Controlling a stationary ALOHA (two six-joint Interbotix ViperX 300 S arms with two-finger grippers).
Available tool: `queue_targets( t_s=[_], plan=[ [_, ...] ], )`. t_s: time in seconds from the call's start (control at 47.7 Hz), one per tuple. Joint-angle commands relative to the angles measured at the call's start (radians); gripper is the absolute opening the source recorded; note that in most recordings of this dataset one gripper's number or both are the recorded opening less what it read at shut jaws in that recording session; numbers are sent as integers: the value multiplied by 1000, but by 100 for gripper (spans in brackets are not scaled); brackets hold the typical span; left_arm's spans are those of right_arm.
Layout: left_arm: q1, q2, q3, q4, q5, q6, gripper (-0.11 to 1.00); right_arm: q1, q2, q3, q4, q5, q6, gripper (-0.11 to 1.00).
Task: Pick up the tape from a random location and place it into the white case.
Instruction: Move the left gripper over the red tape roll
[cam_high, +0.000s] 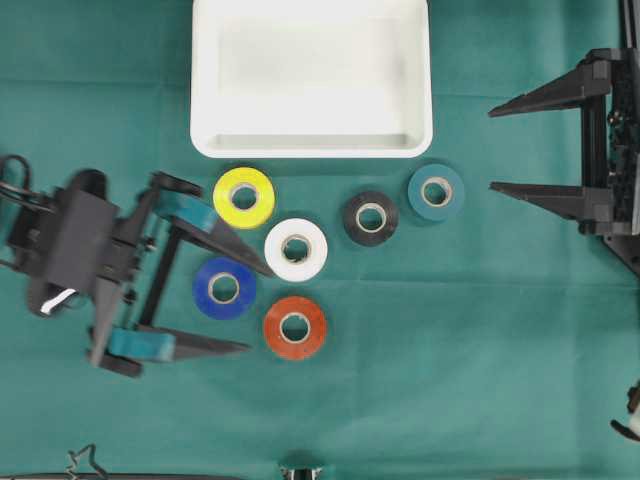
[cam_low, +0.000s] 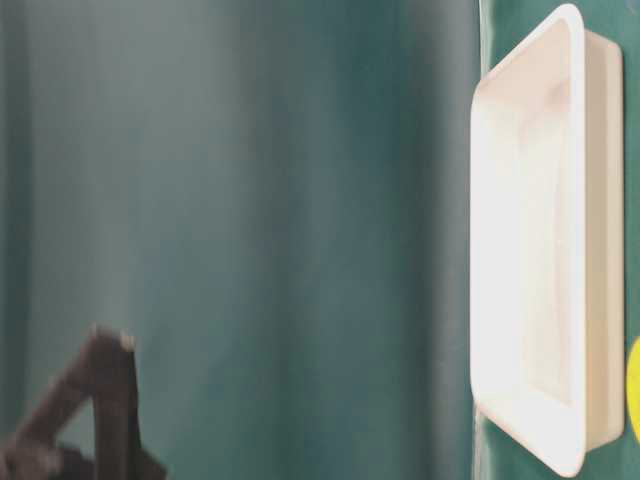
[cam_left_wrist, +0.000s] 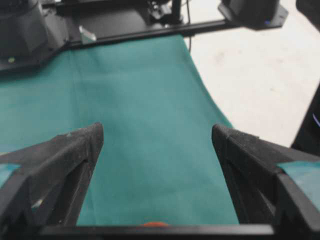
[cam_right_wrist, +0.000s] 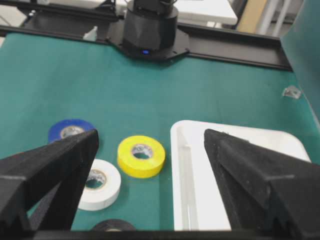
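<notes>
Green cloth covers the surface (cam_high: 450, 360). White case (cam_high: 311, 140) sits at the far edge, nothing in it. Six tape rolls lie flat just in front — yellow roll (cam_high: 244, 197), white roll (cam_high: 296, 249), blue roll (cam_high: 224, 288), orange roll (cam_high: 294, 327), black roll (cam_high: 371, 217), teal roll (cam_high: 436, 192). Left hand (cam_high: 255, 308) spread wide, its jaws either side of the blue roll. Right hand (cam_high: 492, 148) also wide open — holding nothing, near the teal roll.

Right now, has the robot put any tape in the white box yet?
Not yet. The shallow white plastic case holds nothing, and six tape rolls lie on the green cloth. The left gripper, open, hangs by the blue tape roll. The right gripper is open too. Everything's left.
</notes>
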Motion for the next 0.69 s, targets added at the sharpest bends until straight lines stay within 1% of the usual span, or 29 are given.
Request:
queue_targets(
  t_s=[0.0, 0.189, 0.252, 0.524, 0.608, 0.671],
  plan=[
    [-2, 31, -71, -2, 12, 2, 99, -2, 6, -26, 0, -5, -2, 92],
    [-2, 81, -137, 0, 83, 3, 99, -2, 8, -26, -2, -3, -3, 92],
    [-3, 86, -144, 0, 106, 2, 99, -2, 9, -26, -2, -5, -3, 92],
    [-3, 87, -149, -2, 140, -5, 99, -2, 9, -26, -3, -3, -2, 92],
    [-2, 89, -166, 0, 186, -5, 99, -2, 9, -28, -3, -3, -3, 92],
    [-2, 95, -193, 0, 252, -5, 99, -3, 9, -28, -3, -5, -3, 92]
  ],
)
